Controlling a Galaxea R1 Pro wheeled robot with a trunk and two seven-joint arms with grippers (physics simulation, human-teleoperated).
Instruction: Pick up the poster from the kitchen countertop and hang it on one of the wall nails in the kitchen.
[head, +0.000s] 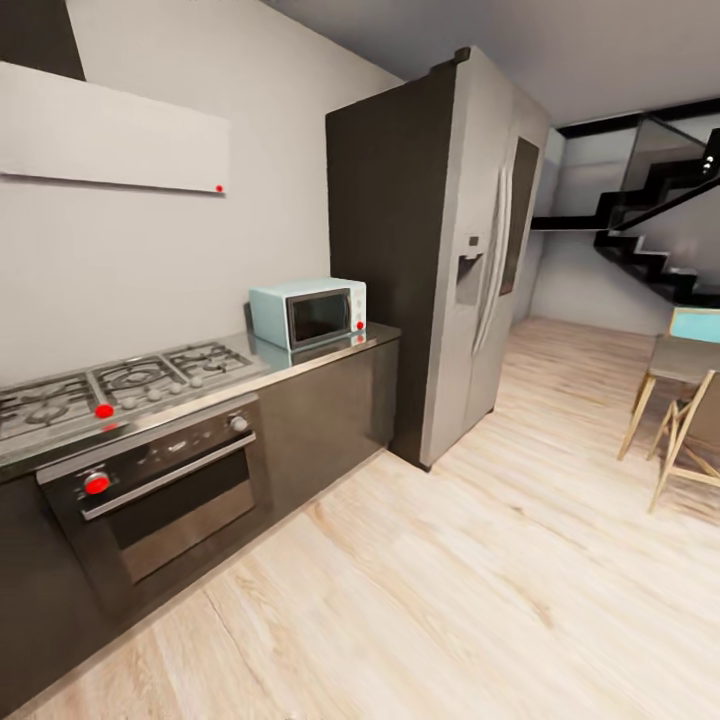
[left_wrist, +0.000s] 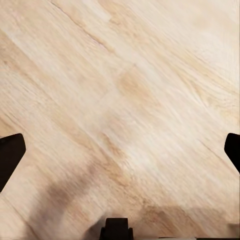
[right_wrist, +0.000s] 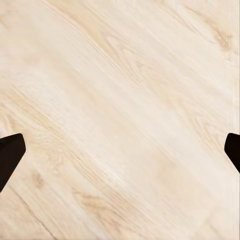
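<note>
Pale wood floor (left_wrist: 120, 100) lay beneath my spread left gripper (left_wrist: 120, 150) and right gripper (right_wrist: 120, 150); I risked clipping the oven (head: 150, 490) while turning.

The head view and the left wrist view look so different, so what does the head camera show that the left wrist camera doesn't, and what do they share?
The head view alone takes in the kitchen: a pale blue microwave on the countertop, a gas hob over an oven, a tall fridge, a staircase and wooden stools. The left wrist view alone gives the left gripper, its dark fingers spread wide with nothing between them. Both show the light wooden floor.
</note>
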